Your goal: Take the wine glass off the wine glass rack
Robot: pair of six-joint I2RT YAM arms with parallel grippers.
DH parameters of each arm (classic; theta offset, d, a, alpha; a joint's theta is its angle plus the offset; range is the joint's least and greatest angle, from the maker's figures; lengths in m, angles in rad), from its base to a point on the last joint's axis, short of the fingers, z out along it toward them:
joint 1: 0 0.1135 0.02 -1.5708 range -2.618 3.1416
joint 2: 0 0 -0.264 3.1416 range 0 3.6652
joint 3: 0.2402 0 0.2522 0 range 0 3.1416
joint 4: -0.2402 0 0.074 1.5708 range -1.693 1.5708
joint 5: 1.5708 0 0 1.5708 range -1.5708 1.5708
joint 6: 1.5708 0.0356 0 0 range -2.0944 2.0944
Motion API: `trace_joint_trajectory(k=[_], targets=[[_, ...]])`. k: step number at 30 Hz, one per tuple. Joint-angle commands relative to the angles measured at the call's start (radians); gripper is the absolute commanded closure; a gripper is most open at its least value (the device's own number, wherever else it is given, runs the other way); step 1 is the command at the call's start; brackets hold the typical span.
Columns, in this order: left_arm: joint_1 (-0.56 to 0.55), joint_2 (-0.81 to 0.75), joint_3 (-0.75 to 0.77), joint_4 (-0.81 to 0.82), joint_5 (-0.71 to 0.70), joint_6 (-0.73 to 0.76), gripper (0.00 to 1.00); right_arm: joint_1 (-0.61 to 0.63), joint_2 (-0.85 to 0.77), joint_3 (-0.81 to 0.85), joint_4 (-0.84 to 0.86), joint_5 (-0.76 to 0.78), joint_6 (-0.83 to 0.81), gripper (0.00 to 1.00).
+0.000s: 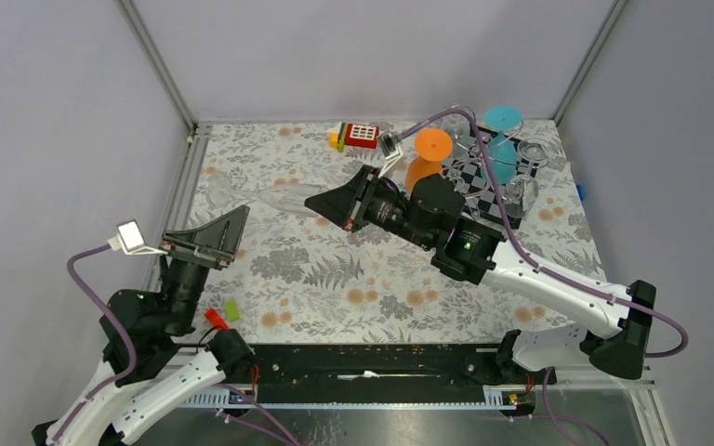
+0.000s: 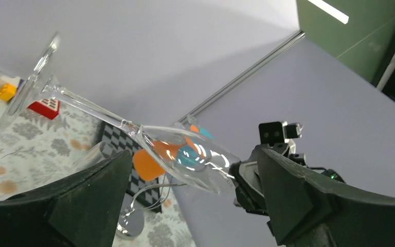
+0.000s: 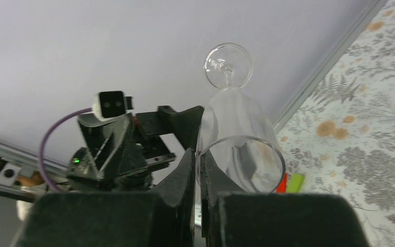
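**Grey-walled booth, flowered worktop: glass is off the rack, now land it softly**

My right hand [image 1: 316, 201] is clamped tight on the rim of the wine glass [image 1: 274, 196]. The glass hangs nearly level in the air at about 10 o'clock over the worktop [image 1: 335, 279], with its foot pointing to 9. The wine glass rack [image 1: 511, 177] stands well apart at 2 o'clock, on the checkered board [image 1: 469, 175].

My left hand [image 1: 223, 230] gapes wide at 9 o'clock and holds nothing. The glass lies just beyond its fingertips, untouched as far as I can tell.

I judge a rim pinch on thin glass a weak hold. So I would draw the left hand straight back first, then lower slowly. The glass should meet the worktop before I ease the grip.
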Motion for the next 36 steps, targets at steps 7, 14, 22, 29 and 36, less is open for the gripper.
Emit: trace_joint_trajectory(k=[7, 14, 22, 29, 36], targets=[[-0.003, -0.079, 0.015, -0.321, 0.089, 0.04, 0.01, 0.009, 0.123, 0.33, -0.467, 0.153, -0.566, 1.0], [-0.003, -0.069, 0.057, -0.402, -0.024, 0.126, 0.01, 0.009, 0.287, 0.536, -0.818, 0.216, -0.759, 1.0], [-0.003, -0.005, 0.067, -0.404, -0.082, 0.161, 0.01, 0.009, 0.44, 0.596, -0.911, 0.244, -0.798, 1.0], [-0.002, 0.0, 0.059, -0.431, -0.132, 0.175, 0.01, 0.009, 0.6, 0.737, -1.029, 0.255, -0.833, 1.0], [-0.003, -0.027, 0.039, -0.44, -0.178, 0.174, 0.01, 0.009, 0.713, 0.873, -1.178, 0.308, -0.821, 1.0]])
